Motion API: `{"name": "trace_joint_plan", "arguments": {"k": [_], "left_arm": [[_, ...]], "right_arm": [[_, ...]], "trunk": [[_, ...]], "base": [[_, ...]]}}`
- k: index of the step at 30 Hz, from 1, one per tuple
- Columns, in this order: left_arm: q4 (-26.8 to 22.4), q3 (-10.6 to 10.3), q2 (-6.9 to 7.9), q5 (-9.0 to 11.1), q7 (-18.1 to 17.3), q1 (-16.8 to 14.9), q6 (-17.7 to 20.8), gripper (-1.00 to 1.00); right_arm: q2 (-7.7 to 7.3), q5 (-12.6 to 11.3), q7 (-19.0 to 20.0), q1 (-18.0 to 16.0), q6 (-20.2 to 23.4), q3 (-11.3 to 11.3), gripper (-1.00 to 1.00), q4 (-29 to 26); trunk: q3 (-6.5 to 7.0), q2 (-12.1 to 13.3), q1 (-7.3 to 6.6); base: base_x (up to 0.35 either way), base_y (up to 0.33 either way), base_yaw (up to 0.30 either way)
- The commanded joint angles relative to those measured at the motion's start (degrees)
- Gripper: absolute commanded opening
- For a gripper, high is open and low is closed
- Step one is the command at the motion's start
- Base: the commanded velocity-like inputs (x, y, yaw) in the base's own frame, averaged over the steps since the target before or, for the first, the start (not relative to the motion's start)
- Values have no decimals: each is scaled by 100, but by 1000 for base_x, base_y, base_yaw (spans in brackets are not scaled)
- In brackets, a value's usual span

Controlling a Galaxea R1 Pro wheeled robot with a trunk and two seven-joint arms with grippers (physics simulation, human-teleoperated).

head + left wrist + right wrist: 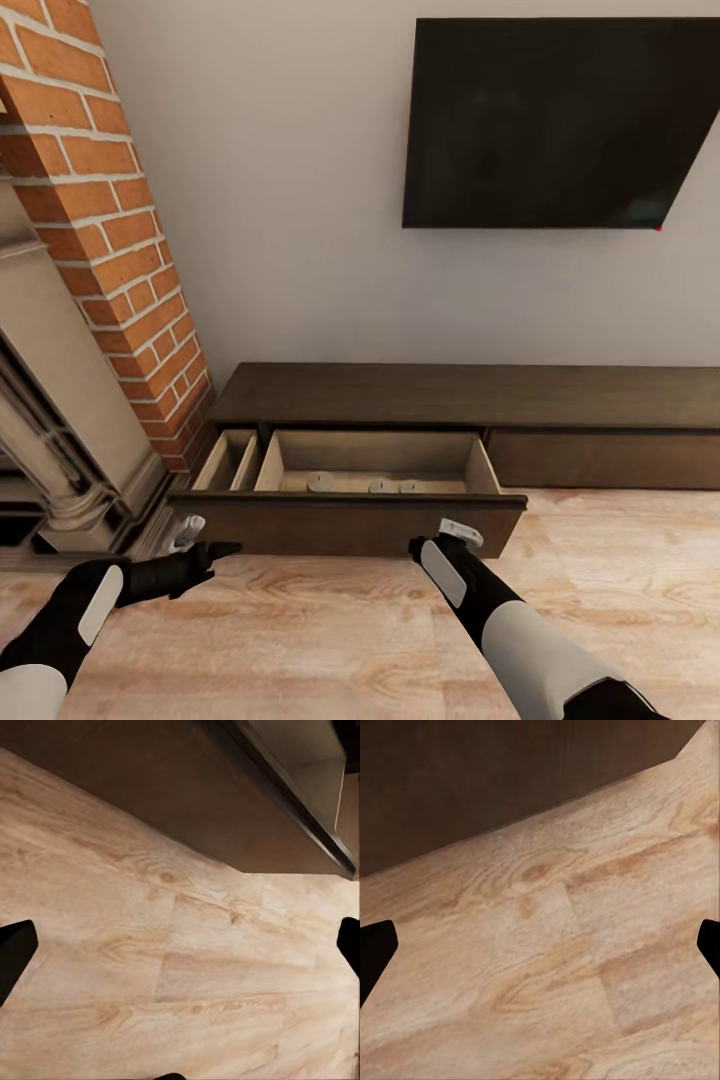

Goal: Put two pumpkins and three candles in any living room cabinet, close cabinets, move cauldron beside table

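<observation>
The cabinet (470,400), a long low dark-brown unit, stands against the wall under the wall TV (560,120), with a brick fireplace (110,250) beside its end. 1 wide drawer (345,525) is pulled out over the light wood plank floor (330,640); its interior is pale beige. Inside, toward the drawer front, lie 3 small squat greyish items (375,487) in a row, too small to identify with certainty. A narrower compartment (228,460) sits beside the main one.

The left hand (215,553) is low above the floor, just short of the drawer front near its fireplace-side corner. In its wrist view the 2 fingertips (15,952) stand wide apart, nothing between them: open and empty.

The right hand (425,545) is at the drawer front, toward its other end; contact cannot be confirmed. Its fingertips (375,949) are likewise spread wide over bare floor, gripping nothing.
</observation>
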Motion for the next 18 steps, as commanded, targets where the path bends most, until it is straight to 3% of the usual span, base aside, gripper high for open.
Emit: {"name": "trace_joint_plan", "arguments": {"k": [1,3,6,15,18], "left_arm": [[0,0,-68,3,292,-1,-105,100],[0,1,-194,1,808,-1,-320,100],[0,-4,-354,-1,1332,-1,-640,100],[183,-34,-775,3,2733,-1,-1808,100],[243,-213,-878,1,3068,-1,-2096,100]], "right_arm": [[-6,1,10,0,-70,151,100,0],[-12,-1,39,1,-153,457,100,1],[-15,-6,67,2,-226,659,100,1],[-33,-1,85,37,-627,767,100,17],[-41,0,130,57,-845,779,100,78]], "trunk": [[-18,-42,22],[-54,-122,66],[-108,-242,132],[-270,-603,330],[-324,-724,396]], "base": [[0,0,0],[0,0,0],[0,0,0],[0,0,0],[0,0,0]]}}
